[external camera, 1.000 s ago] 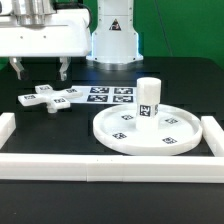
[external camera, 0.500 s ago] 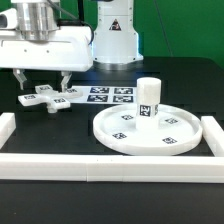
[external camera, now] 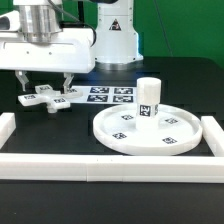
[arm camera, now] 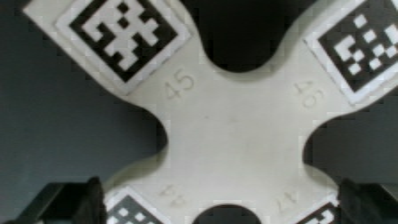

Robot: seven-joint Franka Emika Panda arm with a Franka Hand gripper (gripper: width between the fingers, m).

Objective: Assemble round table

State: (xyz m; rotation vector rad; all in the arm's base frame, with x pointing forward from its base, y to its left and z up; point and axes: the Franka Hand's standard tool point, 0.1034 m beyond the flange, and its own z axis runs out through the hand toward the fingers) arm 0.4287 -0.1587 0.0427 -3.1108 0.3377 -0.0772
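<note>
The cross-shaped knobbed base lies flat at the exterior view's left, white with square tags on its arms. My gripper hangs open just above it, one finger to each side and clear of it. In the wrist view the base fills the picture, and the two dark fingers show at the bottom corners; the gripper is open around it. The large round rimmed disc lies at the exterior view's right. The short cylindrical leg stands upright at its centre.
The marker board lies flat just right of the base, behind the disc. Long white border rails run along the front, the left and the right of the work area. The robot's white base stands at the back.
The gripper has come down and a little to the exterior view's right, until it hangs over the cross-shaped base. Its jaws stay open. The disc, leg and base have not moved.
</note>
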